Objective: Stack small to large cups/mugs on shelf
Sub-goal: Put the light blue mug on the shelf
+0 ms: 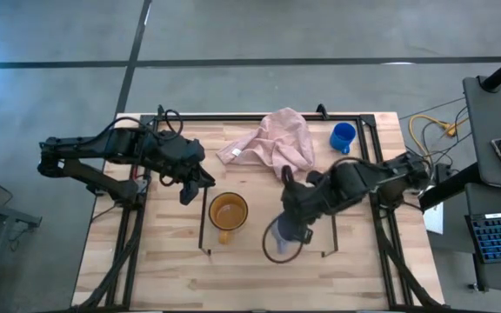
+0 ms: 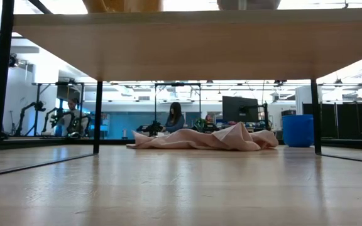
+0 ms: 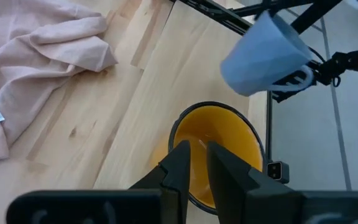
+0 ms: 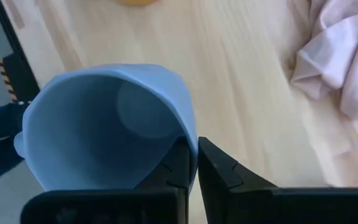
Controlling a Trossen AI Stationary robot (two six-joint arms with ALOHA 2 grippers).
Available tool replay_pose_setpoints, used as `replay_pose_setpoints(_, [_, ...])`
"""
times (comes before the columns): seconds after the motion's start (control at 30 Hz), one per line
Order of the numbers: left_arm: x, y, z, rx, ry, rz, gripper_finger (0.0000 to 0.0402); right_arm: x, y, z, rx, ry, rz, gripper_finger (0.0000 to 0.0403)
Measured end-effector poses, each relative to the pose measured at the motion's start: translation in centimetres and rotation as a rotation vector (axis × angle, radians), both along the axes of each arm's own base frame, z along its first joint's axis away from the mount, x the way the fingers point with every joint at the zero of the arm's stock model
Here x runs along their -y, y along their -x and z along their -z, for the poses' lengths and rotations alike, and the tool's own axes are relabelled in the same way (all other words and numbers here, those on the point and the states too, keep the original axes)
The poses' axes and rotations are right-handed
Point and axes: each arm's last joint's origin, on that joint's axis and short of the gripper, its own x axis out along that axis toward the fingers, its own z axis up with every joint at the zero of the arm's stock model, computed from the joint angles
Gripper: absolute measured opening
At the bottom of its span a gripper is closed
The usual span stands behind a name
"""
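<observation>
The shelf (image 1: 252, 245), a light board with black end rails, stands on the table. The wide yellow-orange mug (image 1: 228, 211) sits upright on its left part. My left gripper (image 1: 197, 184) hovers just left of and above that mug (image 3: 219, 134), fingers shut, touching nothing. My right gripper (image 1: 290, 219) is over the shelf's right part, shut on the grey mug (image 1: 283, 235). The grey mug also shows in the left wrist view (image 3: 263, 56). The bright blue mug (image 1: 343, 136) stands on the table's far right, off the shelf. My right gripper pinches the grey mug's rim wall (image 4: 188, 134), one finger inside the mouth and one outside. The fingers come from the table's right, slanting down toward the left. The mug is tilted, mouth toward the wrist camera, and looks lifted over the shelf board.
A crumpled pink cloth (image 1: 272, 143) lies on the table behind the shelf, left of the blue mug (image 2: 297, 130). In the low view the shelf's underside (image 2: 168, 44) spans the top, with black legs at both sides. Bare tabletop lies near the front edge.
</observation>
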Motion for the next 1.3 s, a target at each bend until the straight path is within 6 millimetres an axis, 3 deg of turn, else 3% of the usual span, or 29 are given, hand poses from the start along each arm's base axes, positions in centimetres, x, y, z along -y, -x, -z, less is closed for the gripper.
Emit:
replay_pose_setpoints(0.37, [0.3,-0.5,0.5,-0.031,-0.003,0.012,0.0039,2.2,-2.4,1.3,-0.051,0.011,-0.132,0.0011])
replay_pose_setpoints(0.6, [0.3,-0.8,0.8,-0.042,-0.003,0.012,0.0039,3.9,-3.3,1.4,-0.044,0.019,-0.118,0.0011])
replay_pose_setpoints(0.83, [0.3,-0.7,0.7,-0.039,-0.003,0.012,0.0039,4.1,-3.3,0.8,-0.016,0.007,-0.13,0.0011])
replay_pose_setpoints(1.3, [0.3,-0.7,0.7,-0.038,-0.004,0.012,0.0039,4.2,-4.7,2.4,-0.054,-0.025,-0.139,0.0012])
